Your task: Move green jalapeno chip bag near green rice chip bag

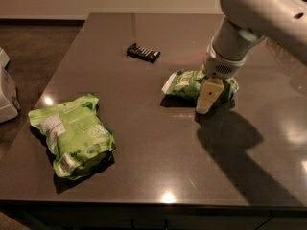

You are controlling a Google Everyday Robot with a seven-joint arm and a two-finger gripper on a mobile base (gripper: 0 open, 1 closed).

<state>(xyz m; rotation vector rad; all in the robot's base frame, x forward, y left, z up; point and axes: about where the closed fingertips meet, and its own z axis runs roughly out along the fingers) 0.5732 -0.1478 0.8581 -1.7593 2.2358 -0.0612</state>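
The green jalapeno chip bag [186,84] is small, wrinkly and dark mottled green with a white left end. It lies on the dark table [144,143], right of centre. My gripper [210,96] is lowered onto the bag's right part, with its cream tip at the bag's near edge, touching the table or close above it. The grey arm [249,23] comes in from the upper right and hides part of the bag's right half. The green rice chip bag [72,134] is larger, puffy and lime green with a white label panel. It lies at the front left, well apart from the gripper.
A black snack bar [143,52] lies at the back, left of the jalapeno bag. A white object [6,92] stands off the table's left edge. The arm's shadow falls on the table at the front right.
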